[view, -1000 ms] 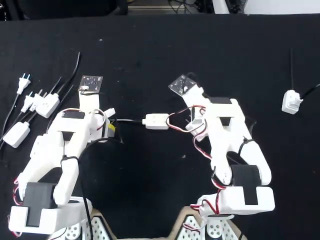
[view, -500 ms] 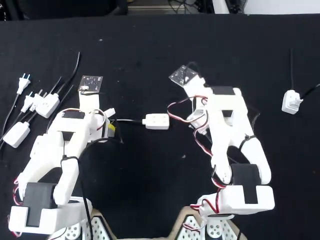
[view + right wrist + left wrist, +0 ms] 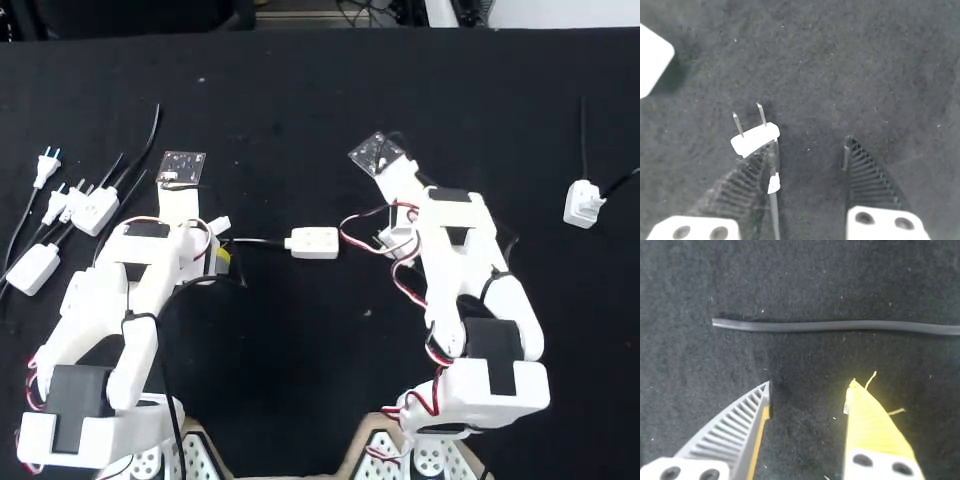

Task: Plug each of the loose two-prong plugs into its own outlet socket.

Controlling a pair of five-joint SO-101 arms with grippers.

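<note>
Right wrist view shows one two-prong plug (image 3: 754, 138).

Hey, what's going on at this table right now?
Two robot arms are working at a black table to plug loose two-prong plugs into sockets. The right gripper is open, with a white plug resting at one finger's tip, unclamped, prongs pointing away. The left gripper is open over a black cable. A white socket lies between the arms, and more plugs and sockets lie at the table's left.
</note>
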